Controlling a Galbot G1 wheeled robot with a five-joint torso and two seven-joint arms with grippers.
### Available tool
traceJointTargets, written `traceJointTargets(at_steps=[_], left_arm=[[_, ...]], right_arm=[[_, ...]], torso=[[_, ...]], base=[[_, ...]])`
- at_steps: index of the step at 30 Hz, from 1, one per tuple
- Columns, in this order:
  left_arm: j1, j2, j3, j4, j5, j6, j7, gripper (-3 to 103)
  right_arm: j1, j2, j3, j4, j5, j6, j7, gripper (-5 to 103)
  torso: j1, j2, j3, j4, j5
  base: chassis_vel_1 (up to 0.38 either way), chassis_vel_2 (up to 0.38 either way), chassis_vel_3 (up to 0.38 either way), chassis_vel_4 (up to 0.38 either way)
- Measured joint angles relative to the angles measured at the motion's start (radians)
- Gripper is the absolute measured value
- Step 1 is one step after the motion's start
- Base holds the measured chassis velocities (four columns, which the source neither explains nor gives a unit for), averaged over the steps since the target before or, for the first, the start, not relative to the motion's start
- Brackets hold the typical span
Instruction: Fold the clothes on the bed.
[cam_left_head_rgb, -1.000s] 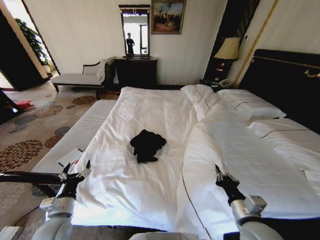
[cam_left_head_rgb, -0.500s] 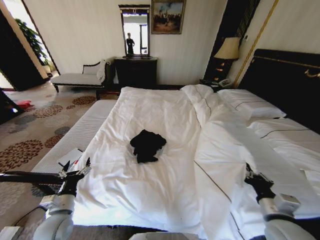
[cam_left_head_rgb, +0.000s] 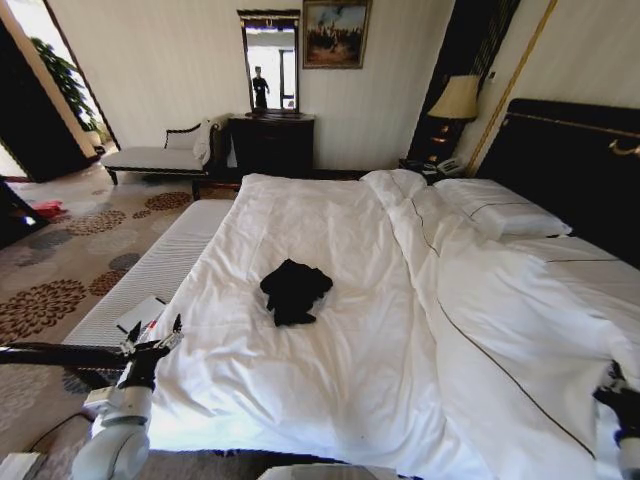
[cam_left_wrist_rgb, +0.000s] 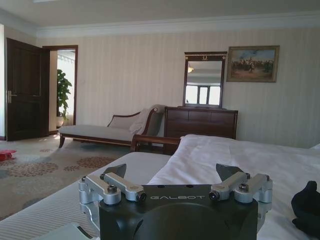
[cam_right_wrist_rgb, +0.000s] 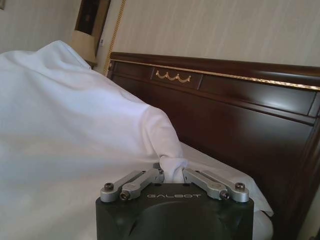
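The clothes, a crumpled black T-shirt (cam_left_head_rgb: 295, 290), lie bunched in the middle of the bed's white duvet (cam_left_head_rgb: 330, 215). The T-shirt's edge (cam_left_wrist_rgb: 306, 207) also shows in the left wrist view. My left gripper (cam_left_head_rgb: 152, 336) hangs open at the bed's near left edge, well apart from the shirt; the left wrist view shows my left gripper (cam_left_wrist_rgb: 171, 172) with its fingers spread and nothing between them. My right gripper (cam_left_head_rgb: 618, 385) is at the far right edge of the head view. In its wrist view my right gripper (cam_right_wrist_rgb: 172, 172) is shut on a pinch of duvet (cam_right_wrist_rgb: 75, 115) close to the dark headboard (cam_right_wrist_rgb: 225, 115).
A narrow white padded bench (cam_left_head_rgb: 150, 272) runs along the bed's left side, with papers on its near end. A chaise longue (cam_left_head_rgb: 150, 157), a dark dresser (cam_left_head_rgb: 272, 143) with a mirror, and a lamp (cam_left_head_rgb: 458, 97) stand by the far wall. Patterned carpet lies to the left.
My right gripper has swung far right with the duvet in its grip, and the raised duvet fold has spread out flatter across the bed's right half. Left arm and T-shirt have not moved.
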Motion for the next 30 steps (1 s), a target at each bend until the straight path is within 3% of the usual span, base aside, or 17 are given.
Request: traceJointTargets(at_steps=[7, 21, 30], left_arm=[[0.001, 0.000, 0.003, 0.001, -0.001, 0.001, -0.001, 100], [0.007, 0.000, 0.006, 0.006, -0.001, -0.002, -0.002, 100], [0.006, -0.008, 0.025, 0.015, 0.009, -0.003, -0.002, 100]], right_arm=[[0.000, 0.041, 0.021, -0.109, -0.018, 0.032, 0.008, 3], [0.062, 0.027, 0.036, -0.374, -0.045, 0.084, 0.041, 3], [0.117, 0.010, 0.031, -0.615, -0.110, 0.182, 0.045, 3]], torso=[[0.000, 0.000, 0.000, 0.0000, -0.0003], [0.000, 0.000, 0.000, 0.0003, -0.0002], [0.000, 0.000, 0.000, 0.0010, -0.0002]], base=[[0.000, 0.000, 0.000, 0.000], [0.000, 0.000, 0.000, 0.000], [0.000, 0.000, 0.000, 0.000]])
